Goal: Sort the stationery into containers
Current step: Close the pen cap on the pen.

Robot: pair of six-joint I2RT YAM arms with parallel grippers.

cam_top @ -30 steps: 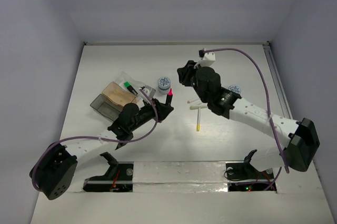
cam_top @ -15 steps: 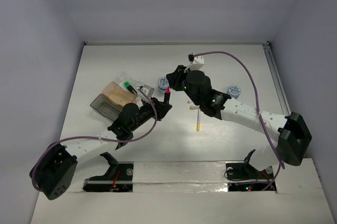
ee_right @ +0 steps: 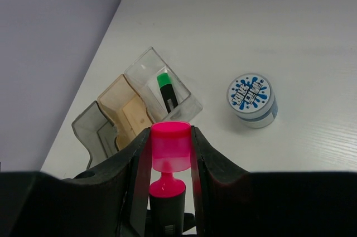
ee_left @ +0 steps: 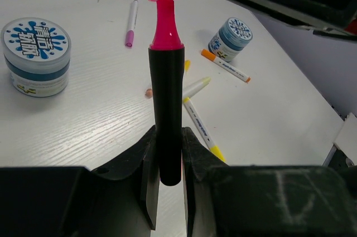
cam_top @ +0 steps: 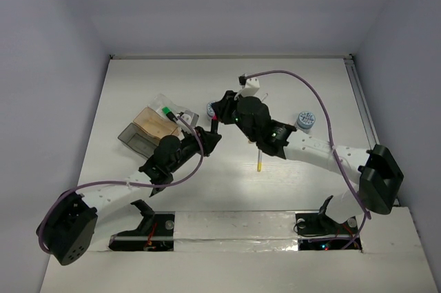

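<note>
Pink cap now in right gripper

Setting: robotics lab cell. White tabletop, plain grey walls on three sides, cabled arms bolted at edge.

Three trays joined in a row, left of table centre: far tray, middle tray, near tray. Second marker lies in far tray. Just right of trays, left gripper clamps held marker. Right gripper, behind it, pinches cap at its tip. One tub just behind grippers, other tub well right. Pens loose between the tubs.
</note>
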